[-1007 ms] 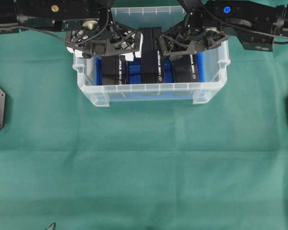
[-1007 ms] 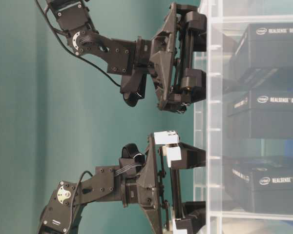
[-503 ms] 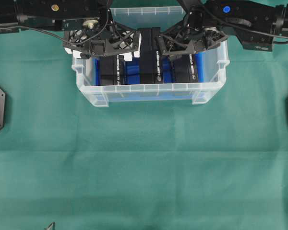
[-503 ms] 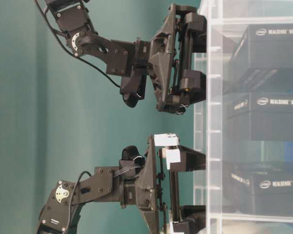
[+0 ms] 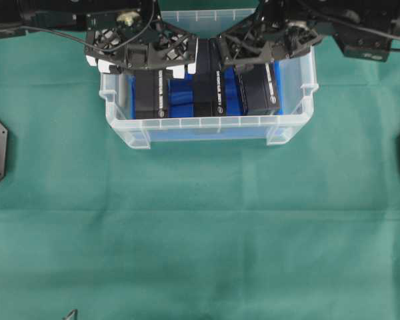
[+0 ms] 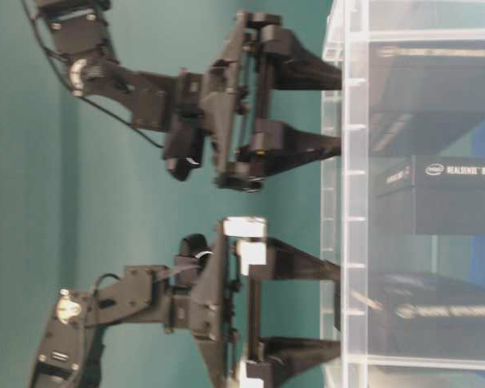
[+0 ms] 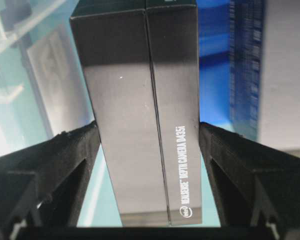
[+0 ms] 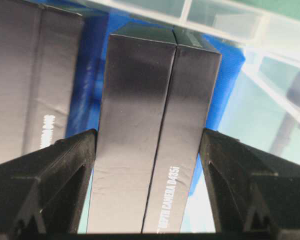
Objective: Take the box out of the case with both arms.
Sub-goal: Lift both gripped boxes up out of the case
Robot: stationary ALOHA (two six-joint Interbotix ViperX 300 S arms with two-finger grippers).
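Grippers, left (image 7: 149, 150) and right (image 8: 148, 150), each clamp a black RealSense camera box (image 7: 140, 100) (image 8: 155, 125) inside the clear case (image 5: 207, 127).

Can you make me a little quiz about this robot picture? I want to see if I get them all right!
1. How many black boxes sit inside the clear tub?
2. True or false: the cloth under the tub is red.
3. Which box has no hand around it?

Key
1. Three.
2. False, it is green.
3. The middle box. The left hand grips the left box and the right hand grips the right box.
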